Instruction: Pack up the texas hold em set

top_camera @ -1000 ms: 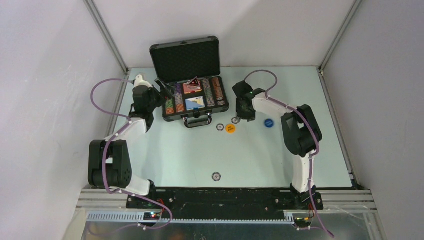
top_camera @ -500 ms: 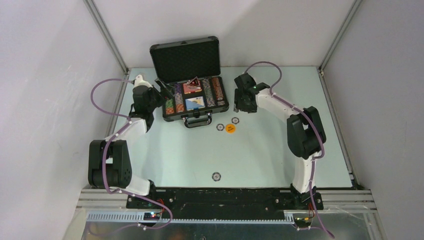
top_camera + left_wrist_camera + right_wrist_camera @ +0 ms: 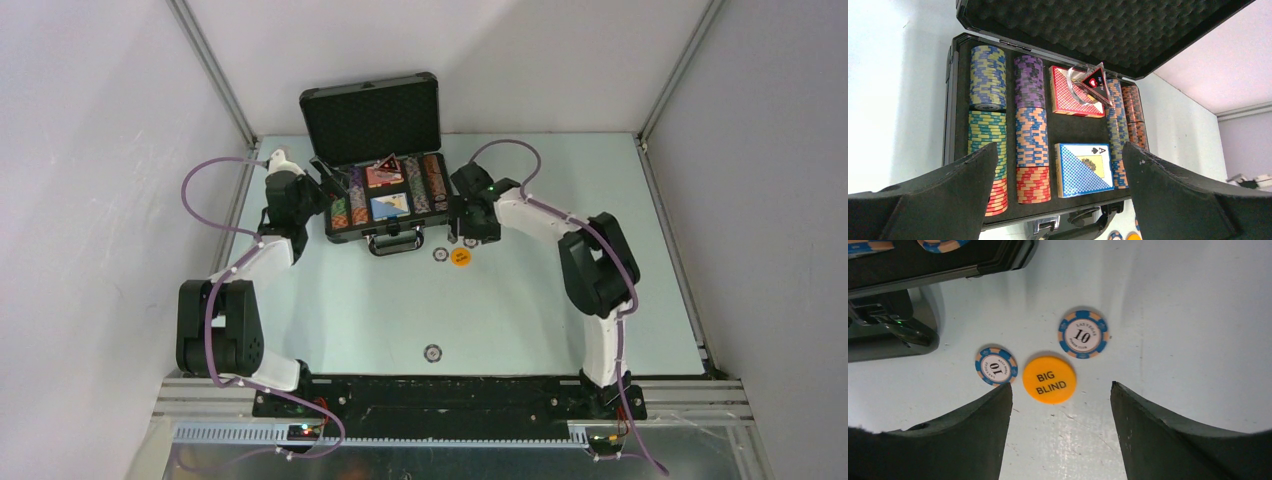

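Note:
The black briefcase (image 3: 443,210) stands open at the back, lid (image 3: 371,112) up, holding rows of multicoloured chips (image 3: 1030,130), a red-patterned deck (image 3: 1063,95) and a blue deck (image 3: 1083,169). A dark triangular marker (image 3: 1096,83) leans on a clear round piece over the red deck. My left gripper (image 3: 1060,146) is open and empty, just left of the case (image 3: 318,188). My right gripper (image 3: 1060,386), open and empty, hovers at the case's front right corner (image 3: 462,222) above the orange BIG BLIND button (image 3: 1049,380). Two blue-edged 10 chips (image 3: 996,366) (image 3: 1083,334) lie beside that button.
The case handle (image 3: 395,243) points toward me. A lone chip (image 3: 432,352) lies near the table's front edge. Grey walls and metal corner posts (image 3: 215,75) enclose the table.
My right arm swung up beside the case, then came down at its front right corner, jaws opening wider. The blue round button right of the orange one no longer shows. The left arm stayed still.

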{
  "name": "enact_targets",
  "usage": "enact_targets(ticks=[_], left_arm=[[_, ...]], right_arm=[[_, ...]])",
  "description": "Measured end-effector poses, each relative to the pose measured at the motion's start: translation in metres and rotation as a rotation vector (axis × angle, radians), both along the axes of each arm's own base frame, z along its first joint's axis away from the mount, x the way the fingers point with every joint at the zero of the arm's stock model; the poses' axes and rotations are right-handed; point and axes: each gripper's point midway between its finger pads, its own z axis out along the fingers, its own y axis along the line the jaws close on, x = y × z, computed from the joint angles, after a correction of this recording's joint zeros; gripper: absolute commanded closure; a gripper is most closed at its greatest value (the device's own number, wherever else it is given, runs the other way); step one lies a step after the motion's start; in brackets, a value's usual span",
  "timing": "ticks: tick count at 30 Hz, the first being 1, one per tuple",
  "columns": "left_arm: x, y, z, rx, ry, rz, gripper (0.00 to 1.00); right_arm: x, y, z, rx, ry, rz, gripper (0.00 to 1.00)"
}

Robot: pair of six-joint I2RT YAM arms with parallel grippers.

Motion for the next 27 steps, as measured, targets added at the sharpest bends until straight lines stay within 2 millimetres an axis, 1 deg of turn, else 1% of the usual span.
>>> enact_targets(ticks=[4,7,10,17,24,27], left_arm=[[0.0,0.0,0.0,0.0,0.0,0.0,0.02],[0.0,0.0,0.0,0.0,0.0,0.0,0.02],[0.0,0.0,0.0,0.0,0.0,0.0,0.02],[0.0,0.0,0.0,0.0,0.0,0.0,0.02],[0.0,0.0,0.0,0.0,0.0,0.0,0.02],[0.0,0.0,0.0,0.0,0.0,0.0,0.02]], right_arm=[[-0.003,0.014,-0.015,-0.014,0.028,0.018,0.24],[-0.005,0.019,-0.024,-0.03,0.047,0.025,0.25],[-0.008,0.019,-0.03,-0.04,0.063,0.028,0.27],[-0.009,0.021,-0.041,-0.066,0.082,0.032,0.31],[-0.012,0.027,-0.042,-0.085,0.077,0.05,0.41],[-0.014,0.029,-0.041,-0.089,0.076,0.055,0.4]])
